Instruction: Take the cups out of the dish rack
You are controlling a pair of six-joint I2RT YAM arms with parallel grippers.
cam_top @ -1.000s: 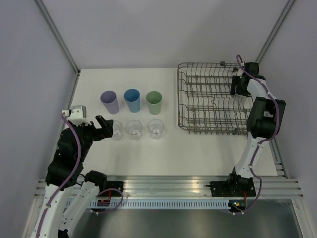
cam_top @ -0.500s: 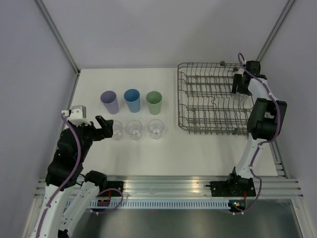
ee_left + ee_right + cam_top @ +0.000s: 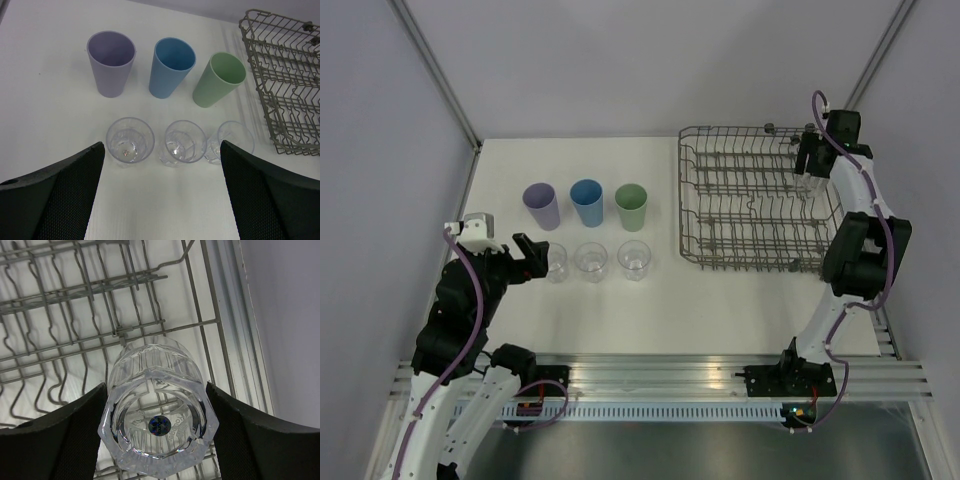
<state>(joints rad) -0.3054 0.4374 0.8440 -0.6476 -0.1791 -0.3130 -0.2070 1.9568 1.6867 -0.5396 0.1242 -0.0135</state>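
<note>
While the left gripper (image 3: 538,259) hangs spread wide and empty at the near left of the matte white table (image 3: 620,310), the work belongs to the other arm; I judge this the last unloading step, with six cups already set out and one held. Just beyond the idle fingers (image 3: 65,200), which are black with a fine woven grain, three clear glasses (image 3: 185,141) stand upright in a row, short, ribbed, thick-based and apart from one another; behind them stand the lavender tumbler (image 3: 111,62), the blue tumbler (image 3: 172,67) and the pale green tumbler (image 3: 220,80), opaque smooth plastic, taller, tapering toward the base, mouths up. To the right sits the dish rack (image 3: 750,265), a large rectangular basket of thin grey wire with rows of upright tines; no cup shows among them. At its far right corner the right gripper (image 3: 808,172) is clamped on the fourth clear glass (image 3: 157,425), one pad against each side; the glass is faceted and heavy-walled, its polygonal end with a small blue sticker facing the wrist camera, the wires below it; whether it has cleared the tines I cannot tell. The next move, as I judge it, calls for a straight lift clear of the wire wall, a carry leftward to the row, and a gentle upright set-down; slick glass between two pads may slip, so a steady grip seems wise.
</note>
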